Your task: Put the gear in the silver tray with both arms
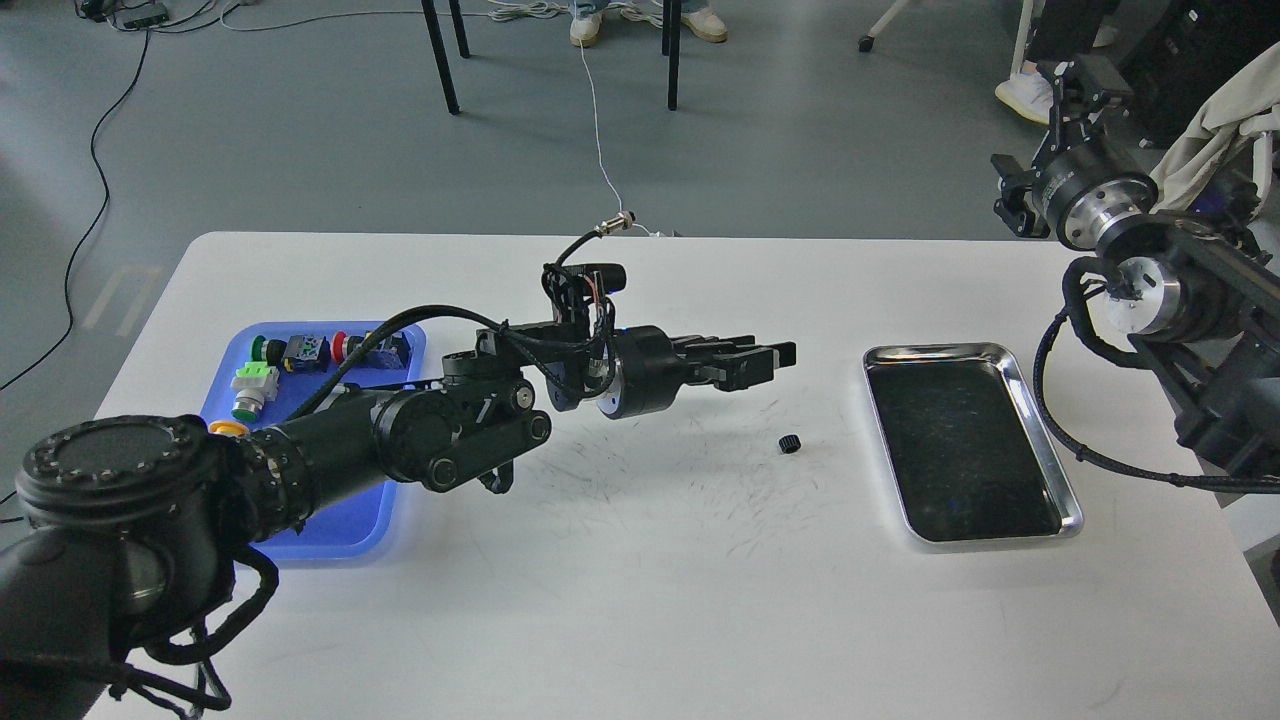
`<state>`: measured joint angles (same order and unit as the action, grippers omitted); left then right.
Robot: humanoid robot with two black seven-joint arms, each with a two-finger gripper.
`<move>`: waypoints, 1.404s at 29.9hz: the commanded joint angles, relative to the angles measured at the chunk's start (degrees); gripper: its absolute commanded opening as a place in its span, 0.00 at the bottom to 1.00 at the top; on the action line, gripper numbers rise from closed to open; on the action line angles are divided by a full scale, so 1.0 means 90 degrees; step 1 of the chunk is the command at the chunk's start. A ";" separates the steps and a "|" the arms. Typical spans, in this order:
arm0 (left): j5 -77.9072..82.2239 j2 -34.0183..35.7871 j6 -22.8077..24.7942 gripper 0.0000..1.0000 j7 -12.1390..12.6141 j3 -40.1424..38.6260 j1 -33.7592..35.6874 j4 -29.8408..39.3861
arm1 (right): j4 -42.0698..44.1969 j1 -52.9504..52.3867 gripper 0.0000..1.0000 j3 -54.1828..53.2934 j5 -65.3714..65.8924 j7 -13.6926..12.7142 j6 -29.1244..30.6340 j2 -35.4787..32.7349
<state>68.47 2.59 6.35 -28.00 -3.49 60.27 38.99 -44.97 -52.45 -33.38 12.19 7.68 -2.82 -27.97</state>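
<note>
One gear (790,445) on tabletop (640,580), left of silver tray (1068,495); left end effector (775,358) above gear, closed, empty; right end effector (1075,85) state unclear.

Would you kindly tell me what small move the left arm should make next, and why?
Probably lower the left end effector toward the small black gear. The gear lies loose on the white table, just below it and left of the silver tray, which holds nothing.

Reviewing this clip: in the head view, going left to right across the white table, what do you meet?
Blue plastic tray holding small parts → left gripper, above the table → small black gear lying on the table → silver tray, nothing in it → right arm at the table's right edge.
</note>
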 commanded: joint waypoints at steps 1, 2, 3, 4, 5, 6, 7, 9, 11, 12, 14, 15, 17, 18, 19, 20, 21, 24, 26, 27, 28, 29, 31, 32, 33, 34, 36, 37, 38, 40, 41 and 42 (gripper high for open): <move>-0.0351 0.0686 0.0026 0.76 0.0000 -0.0587 0.0168 -0.0006 | -0.0247 -0.0100 0.99 0.0505 0.0004 -0.0004 0.0030 -0.0261; -0.0478 0.0891 0.0026 0.82 0.0000 -0.0734 0.0168 -0.0006 | -0.0334 -0.0110 0.99 0.0612 0.0004 -0.0004 0.0039 -0.0348; -0.0566 0.1048 0.0007 0.86 0.0000 -0.0765 0.0168 -0.0016 | -0.0413 -0.0120 0.99 0.0681 0.0004 -0.0004 0.0059 -0.0417; -0.0664 0.1243 0.0017 0.86 0.0000 -0.0833 0.0168 -0.0006 | -0.0491 -0.0120 0.99 0.0759 0.0013 -0.0004 0.0088 -0.0505; -0.0791 0.1409 0.0036 0.86 0.0000 -0.0891 0.0168 -0.0006 | -0.0569 -0.0120 0.99 0.0818 0.0013 -0.0024 0.0117 -0.0583; -0.0995 0.1604 0.0046 0.89 0.0000 -0.0979 0.0129 0.0013 | -0.0666 -0.0120 0.99 0.0915 0.0081 -0.0053 0.0156 -0.0671; -0.1152 0.1780 0.0027 0.91 0.0000 -0.1009 0.0090 0.0042 | -0.0745 -0.0139 0.99 0.1023 0.0159 -0.0072 0.0166 -0.0759; -0.1522 0.2122 0.0036 0.91 0.0000 -0.1048 0.0061 0.0043 | -0.0901 -0.0217 0.99 0.1305 0.0306 -0.0092 0.0205 -0.0964; -0.1923 0.2406 0.0036 0.91 0.0000 -0.1048 -0.0007 0.0033 | -0.0950 -0.0305 0.99 0.1598 0.0335 -0.0102 0.0205 -0.1091; -0.2186 0.2581 0.0046 0.91 0.0000 -0.1048 -0.0056 0.0043 | -0.0960 -0.0373 0.99 0.1803 0.0355 -0.0102 0.0215 -0.1149; -0.2490 0.2826 0.0046 0.91 0.0000 -0.1029 -0.0066 -0.0006 | -0.1038 -0.0548 0.99 0.2213 0.0384 -0.0141 0.0215 -0.1315; -0.2578 0.2914 0.0046 0.91 0.0000 -0.1029 -0.0086 -0.0006 | -0.1058 -0.0656 0.99 0.2476 0.0394 -0.0189 0.0225 -0.1422; -0.2657 0.3090 0.0075 0.91 0.0000 -0.1038 -0.0125 -0.0016 | -0.1087 -0.0929 0.99 0.3227 0.0598 -0.0278 0.0303 -0.1589; -0.2667 0.3187 0.0095 0.91 0.0000 -0.1048 -0.0144 -0.0016 | -0.1126 -0.1172 0.99 0.3627 0.0802 -0.0278 0.0390 -0.1609; -0.2686 0.3256 0.0114 0.91 0.0000 -0.1058 -0.0164 -0.0006 | -0.1223 -0.1368 0.99 0.3921 0.0969 -0.0278 0.0459 -0.1657; -0.2735 0.3334 0.0134 0.91 0.0000 -0.1048 -0.0174 0.0013 | -0.1311 -0.1534 0.99 0.4146 0.1115 -0.0278 0.0469 -0.1697; -0.2793 0.3373 0.0134 0.91 0.0000 -0.1048 -0.0174 0.0013 | -0.1389 -0.1661 0.99 0.4303 0.1213 -0.0278 0.0469 -0.1774; -0.2959 0.3481 0.0192 0.91 0.0000 -0.1048 -0.0174 0.0023 | -0.1536 -0.1896 0.98 0.4558 0.1584 -0.0278 0.0469 -0.1931; -0.2970 0.3549 0.0212 0.91 0.0000 -0.1058 -0.0164 0.0052 | -0.1663 -0.1965 0.98 0.4578 0.2119 -0.0278 0.0488 -0.1970; -0.2970 0.3579 0.0222 0.91 0.0000 -0.1068 -0.0164 0.0053 | -0.1760 -0.1994 0.98 0.4569 0.2490 -0.0278 0.0498 -0.2019; -0.2979 0.3579 0.0222 0.91 0.0000 -0.1068 -0.0164 0.0053 | -0.1877 -0.2014 0.98 0.4569 0.2842 -0.0278 0.0508 -0.2087; -0.2979 0.3589 0.0222 0.91 0.0000 -0.1087 -0.0164 0.0053 | -0.2062 -0.2024 0.98 0.4569 0.3290 -0.0268 0.0508 -0.2184; -0.2979 0.3637 0.0231 0.91 0.0000 -0.1165 -0.0164 0.0053 | -0.2404 -0.2121 0.98 0.4569 0.4140 -0.0249 0.0528 -0.2380; -0.2979 0.3666 0.0241 0.91 0.0000 -0.1204 -0.0164 0.0053 | -0.2580 -0.2170 0.98 0.4569 0.4579 -0.0219 0.0557 -0.2458; -0.2979 0.3686 0.0261 0.91 0.0000 -0.1214 -0.0164 0.0053 | -0.2717 -0.2199 0.98 0.4569 0.4893 -0.0209 0.0663 -0.2488; -0.2999 0.3706 0.0309 0.91 0.0000 -0.1272 -0.0164 0.0053 | -0.2834 -0.2238 0.98 0.4569 0.5234 -0.0200 0.0819 -0.2507; -0.3193 0.3813 0.0484 0.91 0.0000 -0.1477 -0.0164 0.0043 | -0.2972 -0.2336 0.98 0.4549 0.5676 -0.0190 0.1005 -0.2517; -0.3320 0.3842 0.0592 0.91 0.0000 -0.1555 -0.0164 0.0052 | -0.2982 -0.2404 0.98 0.4549 0.5822 -0.0180 0.1055 -0.2508; -0.3447 0.3852 0.0660 0.92 0.0000 -0.1575 -0.0164 0.0043 | -0.2992 -0.2453 0.98 0.4559 0.5940 -0.0161 0.1074 -0.2507; -0.3672 0.3862 0.0681 0.93 0.0000 -0.1575 -0.0164 0.0004 | -0.3021 -0.2522 0.98 0.4569 0.6232 -0.0044 0.1210 -0.2488; -0.3721 0.3872 0.0681 0.93 0.0000 -0.1575 -0.0164 0.0004 | -0.3040 -0.2561 0.98 0.4559 0.6398 0.0044 0.1298 -0.2478; -0.3741 0.3901 0.0681 0.93 0.0000 -0.1575 -0.0164 0.0004 | -0.3050 -0.2600 0.98 0.4559 0.6613 0.0161 0.1396 -0.2469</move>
<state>36.32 37.26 12.22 -28.00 -17.54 58.84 39.21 -72.04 -74.93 7.66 67.45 7.11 7.74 -50.49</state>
